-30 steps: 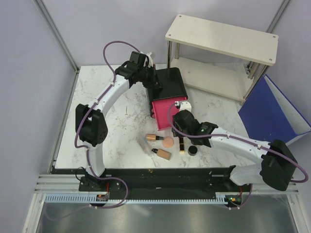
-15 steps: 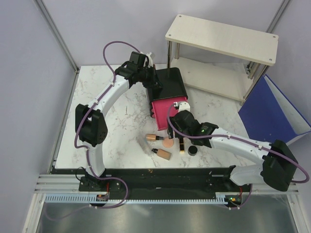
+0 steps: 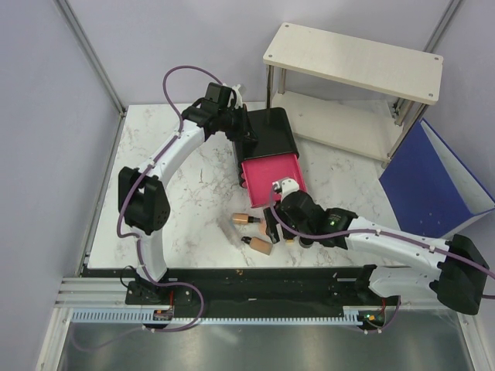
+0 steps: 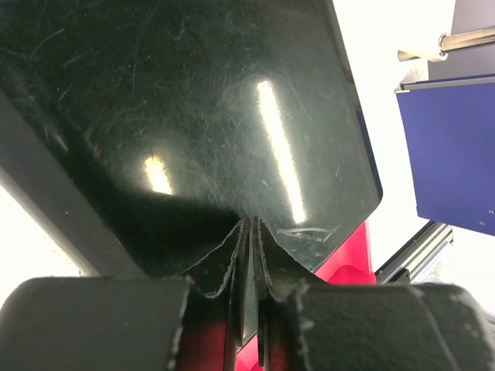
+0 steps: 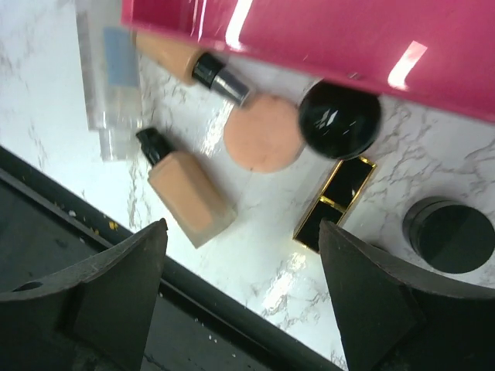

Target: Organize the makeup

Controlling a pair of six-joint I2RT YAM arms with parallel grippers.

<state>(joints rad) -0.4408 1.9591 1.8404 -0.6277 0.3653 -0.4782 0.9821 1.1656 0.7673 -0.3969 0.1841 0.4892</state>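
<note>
Right hand (image 5: 241,232), fingers spread wide and empty, hovers over the makeup on the white marble tabletop (image 5: 402,147) beside the open pink drawer (image 5: 325,39); the black-and-gold lipstick case (image 5: 334,202) lies beneath the gap, its long axis oblique to the finger line, nearer this arm.

Probably a robotics lab cell: two cabled arms (image 3: 174,151) bolted to a metal rail (image 3: 97,293) at a marble-look surface (image 3: 197,174), enclosed by plain panels (image 3: 46,154) and aluminium posts (image 3: 89,54).
</note>
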